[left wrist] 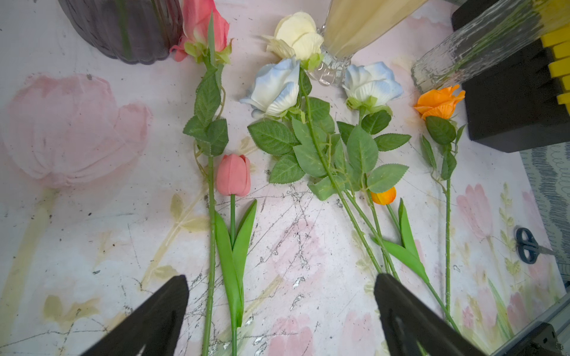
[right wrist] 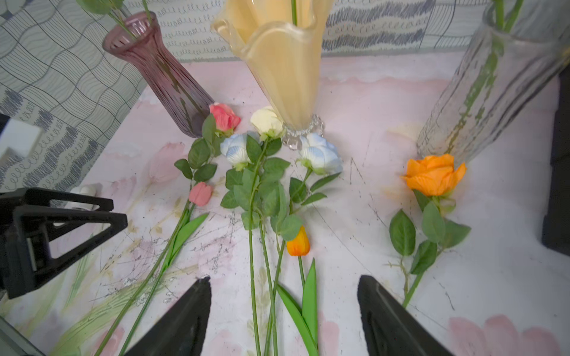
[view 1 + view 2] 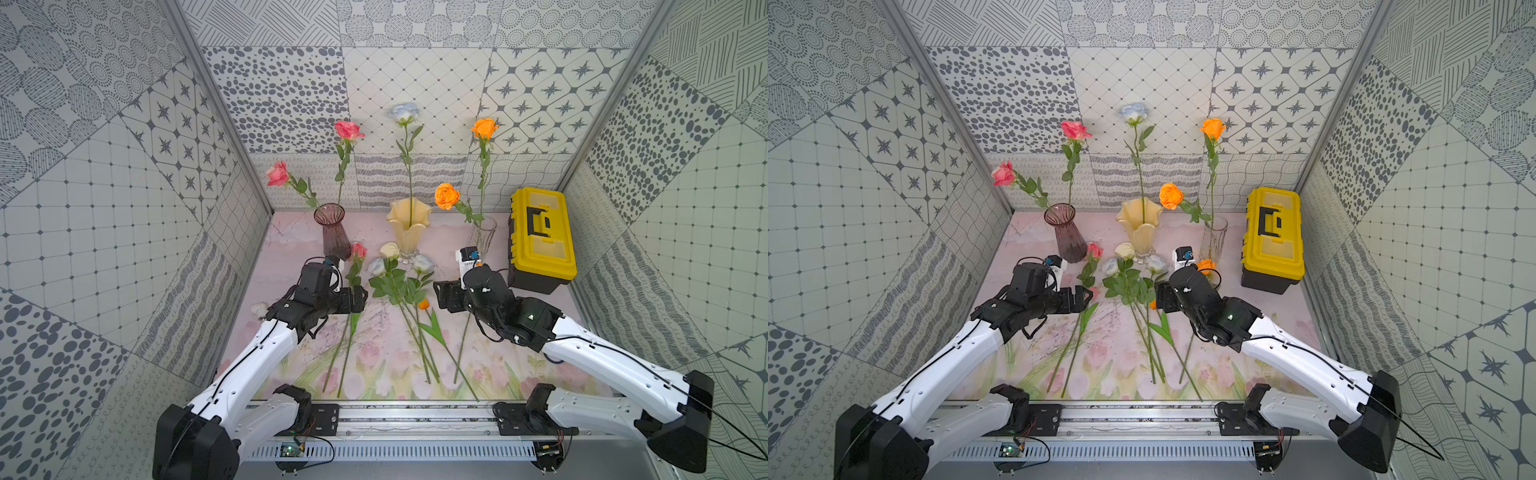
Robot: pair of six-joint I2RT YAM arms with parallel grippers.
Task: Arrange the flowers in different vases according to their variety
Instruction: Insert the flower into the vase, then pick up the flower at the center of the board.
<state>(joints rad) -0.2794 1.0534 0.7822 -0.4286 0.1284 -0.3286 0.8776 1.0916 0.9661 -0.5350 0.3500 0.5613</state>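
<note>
Purple vase [image 3: 332, 230]: ribbed tinted glass with a narrow neck and flared lip. It held two pink roses [image 3: 348, 129], their stems splayed apart.
Cream vase [image 3: 408, 226]: glossy and opaque, with a wavy flared rim on a clear beaded foot. It held one pale-blue rose [image 3: 404, 112], upright.
Clear vase [image 3: 485, 232]: ribbed glass cylinder beside the yellow-and-black toolbox [image 3: 542, 232]. It held two orange roses [image 3: 484, 128].

The loose flowers lay flat on the scuffed printed mat [image 1: 92, 246], heads toward the vases.
- A pink rose [image 1: 205, 24] lay with its head just beside the purple vase's base, and a smooth matte pink tulip [image 1: 233, 175] lay along its stem.
- A cream rose [image 1: 296, 35] and two blue-tinged white roses [image 1: 276, 89] clustered at the cream vase's foot. Their serrated, veined leaves overlapped and their stems crossed.
- An orange tulip [image 1: 383, 196] with blade-like leaves was partly tucked under that foliage.
- An orange rose [image 1: 439, 101] lay apart, near the clear vase.

Left gripper [image 1: 280, 277]: black wedge-shaped fingers spread wide and empty, over the pink rose and pink tulip stems.
Right gripper [image 2: 285, 279]: fingers likewise spread and holding nothing, over the white roses' stems and the orange tulip's leaves.
</note>
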